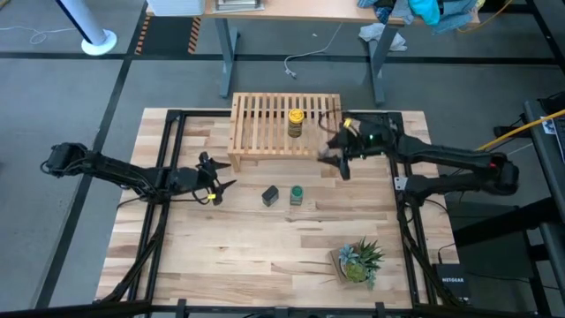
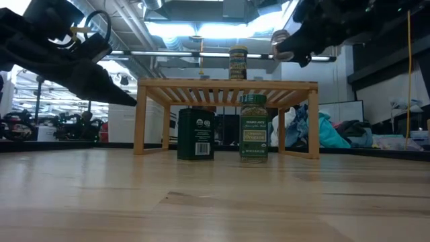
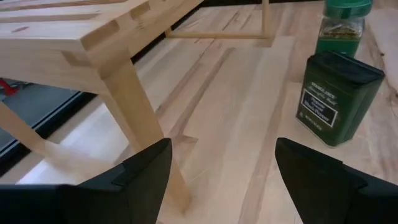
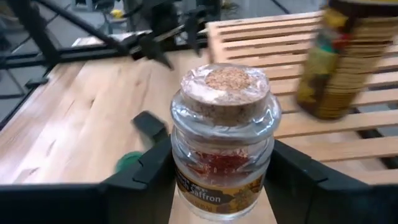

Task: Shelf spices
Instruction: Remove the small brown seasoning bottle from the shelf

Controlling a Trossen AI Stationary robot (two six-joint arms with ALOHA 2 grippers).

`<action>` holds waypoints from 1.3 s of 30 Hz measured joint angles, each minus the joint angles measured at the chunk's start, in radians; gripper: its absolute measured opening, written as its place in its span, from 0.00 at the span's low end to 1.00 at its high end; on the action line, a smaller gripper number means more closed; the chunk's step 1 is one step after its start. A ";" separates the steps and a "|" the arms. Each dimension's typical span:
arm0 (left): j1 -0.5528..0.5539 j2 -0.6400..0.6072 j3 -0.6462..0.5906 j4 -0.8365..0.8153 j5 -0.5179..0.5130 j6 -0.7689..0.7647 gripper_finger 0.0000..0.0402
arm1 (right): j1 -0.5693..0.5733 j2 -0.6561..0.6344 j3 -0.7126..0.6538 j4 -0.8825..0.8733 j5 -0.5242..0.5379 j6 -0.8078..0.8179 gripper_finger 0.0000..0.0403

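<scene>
The saffron jar point(image 4: 225, 140), upright and clamped in the right hand point(image 1: 340, 152), hung just beside the shelf point(image 1: 260, 124), while the left hand point(image 1: 214, 183) waited wide open.

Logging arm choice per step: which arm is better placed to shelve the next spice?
The right. Its gripper already holds the small cork-topped jar beside the shelf, near the yellow-lidded jar. The left gripper is open and empty, out by the shelf's leg.

Your left gripper point(image 3: 217, 180) hangs over the desk point(image 3: 230, 112), jaws parted. Ahead of them stand the black tin point(image 3: 336, 96) and green-lidded jar point(image 3: 343, 28); the shelf point(image 3: 93, 43) sits beside.
</scene>
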 joint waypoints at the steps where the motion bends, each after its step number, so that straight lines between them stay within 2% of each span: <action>1: -0.002 0.000 0.000 -0.001 0.000 -0.001 0.69 | 0.028 -0.007 0.000 -0.022 0.029 0.011 0.49; 8: -0.002 0.000 0.000 -0.010 0.017 -0.016 0.69 | 0.204 -0.058 -0.014 -0.208 0.237 0.138 0.49; 13: -0.003 0.000 0.000 -0.010 0.029 -0.015 0.69 | 0.312 -0.103 -0.125 -0.195 0.330 0.278 0.49; 17: -0.003 0.000 0.000 -0.009 0.029 -0.015 0.69 | 0.385 -0.138 -0.266 -0.033 0.424 0.365 0.49; 27: -0.003 0.000 0.000 -0.007 0.029 -0.022 0.69 | 0.418 -0.113 -0.655 0.639 0.498 0.474 0.49; 31: -0.003 0.000 0.000 -0.008 0.029 -0.025 0.69 | 0.418 -0.077 -0.676 0.658 0.526 0.493 0.49; 39: -0.003 0.000 0.000 -0.004 0.028 -0.041 0.69 | 0.419 0.074 -0.668 0.730 0.511 0.471 0.49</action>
